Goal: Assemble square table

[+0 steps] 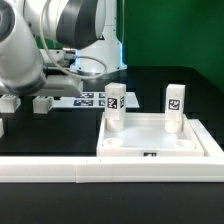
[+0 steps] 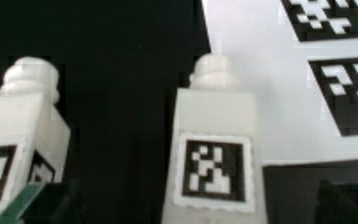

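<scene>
The white square tabletop (image 1: 160, 140) with a raised rim lies on the exterior view's right. Two white tagged legs (image 1: 114, 105) (image 1: 174, 104) stand upright at its far corners. My gripper (image 1: 25, 102) hangs low at the exterior view's left, open. In the wrist view two more leg blocks lie on the black table: one (image 2: 211, 130) with its tag facing up sits between my spread fingertips (image 2: 345, 195), the other (image 2: 25, 120) lies just beside it. My gripper (image 2: 185, 205) holds nothing.
The marker board (image 2: 336, 60) lies right next to the loose legs, also seen behind the arm (image 1: 85, 97). A long white border rail (image 1: 100, 172) runs along the table's front. The arm's bulk (image 1: 40, 45) fills the upper left of the exterior view.
</scene>
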Robot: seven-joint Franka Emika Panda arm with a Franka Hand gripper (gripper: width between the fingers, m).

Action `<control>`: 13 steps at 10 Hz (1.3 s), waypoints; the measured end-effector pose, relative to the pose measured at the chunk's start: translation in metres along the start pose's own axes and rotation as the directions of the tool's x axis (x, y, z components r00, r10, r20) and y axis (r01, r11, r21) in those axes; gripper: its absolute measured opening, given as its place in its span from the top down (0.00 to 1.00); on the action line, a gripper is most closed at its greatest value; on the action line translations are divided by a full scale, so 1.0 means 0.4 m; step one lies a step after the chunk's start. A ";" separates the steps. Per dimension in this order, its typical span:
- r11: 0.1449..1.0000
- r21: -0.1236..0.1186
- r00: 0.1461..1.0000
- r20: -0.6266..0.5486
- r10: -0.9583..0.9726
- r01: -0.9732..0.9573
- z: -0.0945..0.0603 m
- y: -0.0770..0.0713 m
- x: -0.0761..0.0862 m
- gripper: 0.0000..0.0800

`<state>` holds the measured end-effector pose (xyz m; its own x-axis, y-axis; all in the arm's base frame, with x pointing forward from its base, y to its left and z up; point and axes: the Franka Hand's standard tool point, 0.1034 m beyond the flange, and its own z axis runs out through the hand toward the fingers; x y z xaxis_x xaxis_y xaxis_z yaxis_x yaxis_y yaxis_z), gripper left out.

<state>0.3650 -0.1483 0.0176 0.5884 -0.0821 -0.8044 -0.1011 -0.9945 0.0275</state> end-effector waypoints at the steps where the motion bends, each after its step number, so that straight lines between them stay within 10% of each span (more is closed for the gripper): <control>1: 1.000 -0.006 1.000 -0.003 0.009 -0.009 0.011 -0.004 0.007 0.19; 5: 1.000 -0.006 1.000 0.011 0.015 -0.015 0.043 -0.005 -0.001 0.19; 9: 1.000 -0.006 1.000 0.014 0.013 -0.013 0.047 -0.008 -0.002 0.64; 13: 1.000 -0.006 1.000 0.014 0.013 -0.013 0.047 -0.008 -0.002 0.64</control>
<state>0.3500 -0.1438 0.0069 0.5758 -0.0943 -0.8121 -0.1036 -0.9937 0.0419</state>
